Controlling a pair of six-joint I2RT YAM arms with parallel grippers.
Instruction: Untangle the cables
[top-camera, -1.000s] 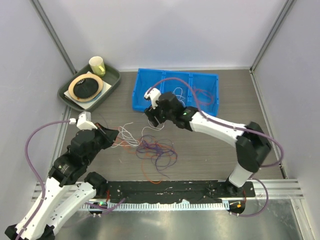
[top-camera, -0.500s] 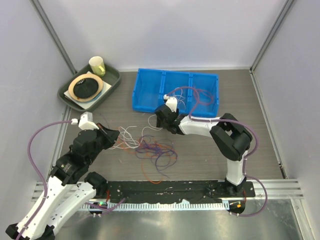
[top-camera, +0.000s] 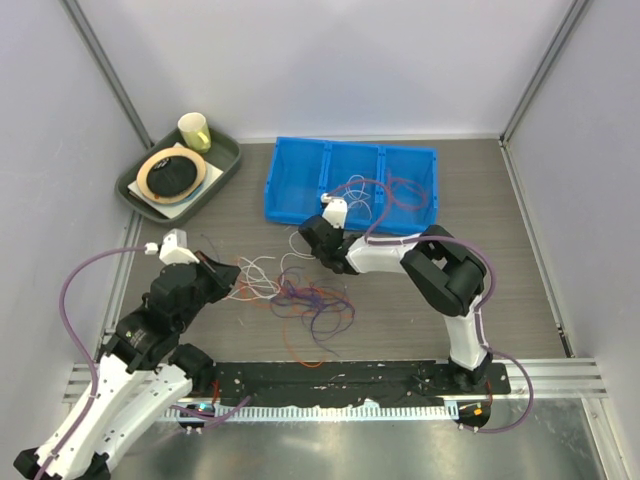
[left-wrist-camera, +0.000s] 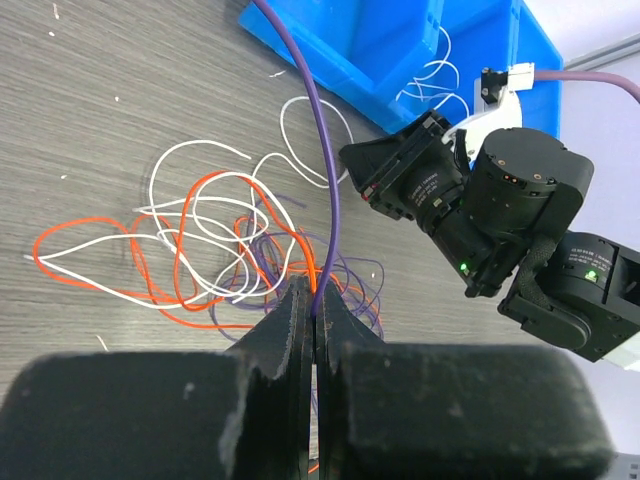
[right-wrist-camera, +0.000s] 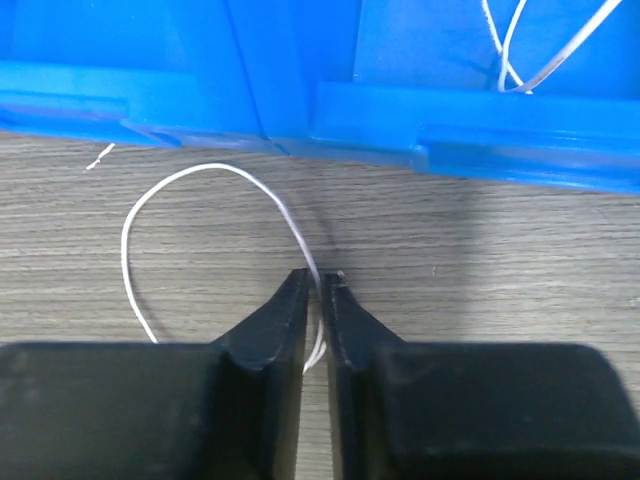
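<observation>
The cables (top-camera: 305, 295) lie as a white, orange and purple tangle mid-table, also visible in the left wrist view (left-wrist-camera: 200, 245). My left gripper (top-camera: 237, 282) sits at the tangle's left edge, shut on a purple cable (left-wrist-camera: 326, 150) that runs taut away from its jaws (left-wrist-camera: 315, 300). My right gripper (top-camera: 303, 238) is low over the table just in front of the blue bin (top-camera: 285, 205). Its jaws (right-wrist-camera: 320, 282) are shut on a thin white cable (right-wrist-camera: 190, 175) that loops off to the left.
The blue bin (right-wrist-camera: 330, 110) holds more white and red wires (top-camera: 360, 190) in its compartments. A green tray (top-camera: 225, 165) at the back left carries a cup (top-camera: 194, 130) and a round ring (top-camera: 172, 172). Grey walls enclose the table.
The right arm has folded in and lowered toward the bin's front, and its jaws have closed from wide open onto the white loop. The left gripper has stayed shut in place.
</observation>
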